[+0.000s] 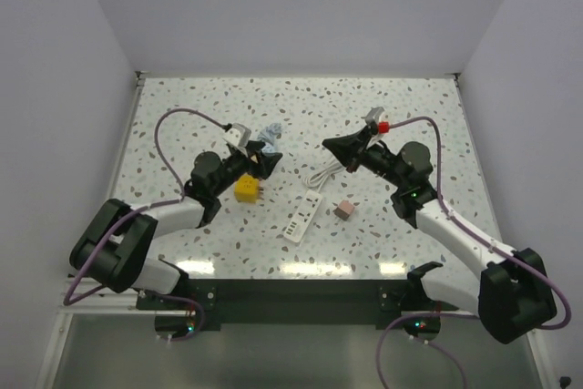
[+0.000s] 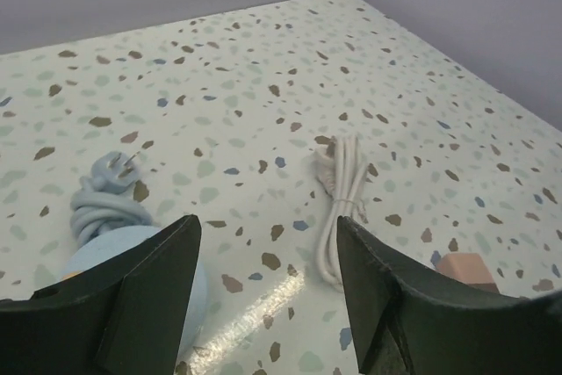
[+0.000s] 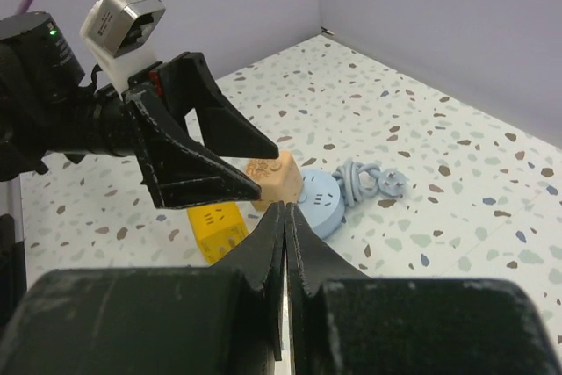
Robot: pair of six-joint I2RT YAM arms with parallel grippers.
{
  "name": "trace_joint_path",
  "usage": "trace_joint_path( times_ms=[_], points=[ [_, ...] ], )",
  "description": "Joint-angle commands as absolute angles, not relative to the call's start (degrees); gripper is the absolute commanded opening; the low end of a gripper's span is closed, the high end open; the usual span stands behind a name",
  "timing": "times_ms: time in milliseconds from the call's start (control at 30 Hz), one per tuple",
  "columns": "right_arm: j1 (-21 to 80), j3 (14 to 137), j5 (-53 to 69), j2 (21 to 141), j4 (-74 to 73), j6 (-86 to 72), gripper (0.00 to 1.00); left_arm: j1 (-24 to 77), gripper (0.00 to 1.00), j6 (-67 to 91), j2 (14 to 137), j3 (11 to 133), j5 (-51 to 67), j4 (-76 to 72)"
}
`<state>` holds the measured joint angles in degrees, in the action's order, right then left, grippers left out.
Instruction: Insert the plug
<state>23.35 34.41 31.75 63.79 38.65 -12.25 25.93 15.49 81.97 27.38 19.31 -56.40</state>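
Closest to us, along the bottom edge of the overhead view, our two arms are bolted side by side. The left arm [image 1: 137, 234] reaches up toward the middle of the speckled table [image 1: 182, 107], and the right arm [image 1: 455, 234] does the same from the lower right.

At centre left, our left gripper [image 1: 266, 164] hovers with its fingers [image 2: 149, 296] spread wide and nothing between them. Just below it in the frame lies the yellow cube [image 1: 247, 189]; just above it lies a light-blue round socket [image 1: 270, 138] with its coiled cord. From the right wrist camera we see a peach cube [image 3: 277, 180] beside that socket, close to the left fingertips; we cannot tell whether they touch it.

Toward the middle, a white power strip [image 1: 303, 218] lies slanted, and a bundled white cord [image 1: 323, 175] lies above it. The plug [image 1: 344, 210] rests on the table just right of the strip, apart from both grippers; whether the cord joins it we cannot tell.

Above the bundle, at centre right, our right gripper [image 1: 330, 144] points left with its fingers [image 3: 268, 252] pressed together, holding nothing.
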Motion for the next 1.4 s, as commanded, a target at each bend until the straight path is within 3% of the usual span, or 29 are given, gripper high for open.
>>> trace_joint_path(
  times_ms=[0, 133, 433, 933, 1267, 1300, 1367],
  points=[
    [23.3, 34.3, 29.4, 65.0, 38.1, -10.9, 0.01, 27.3, 0.69, 13.8, 79.4, 26.6, 3.3, -48.7],
    [23.3, 34.3, 29.5, 66.0, 37.8, -10.8, 0.09, 27.9, 0.72, 17.9, 77.7, 23.1, -8.1, -46.1],
    [23.3, 34.2, 30.0, 66.7, 37.8, -10.5, 0.16, 32.1, 0.74, 18.2, 72.7, 21.0, -19.8, -36.7],
    [23.3, 34.0, 29.9, 65.7, 36.3, -10.5, 0.29, 33.7, 0.75, 19.9, 73.6, 22.8, -13.9, -26.5],
    [23.3, 34.6, 30.2, 66.9, 36.5, -10.4, 0.32, 34.0, 0.75, 20.5, 74.0, 22.2, -13.1, -23.7],
    [23.3, 34.7, 30.2, 67.1, 36.5, -10.5, 0.32, 34.0, 0.73, 20.4, 74.4, 22.3, -13.2, -23.4],
    [23.3, 34.9, 30.1, 67.1, 36.2, -10.4, 0.32, 34.0, 0.59, 20.2, 75.2, 22.4, -12.9, -23.6]
  ],
)
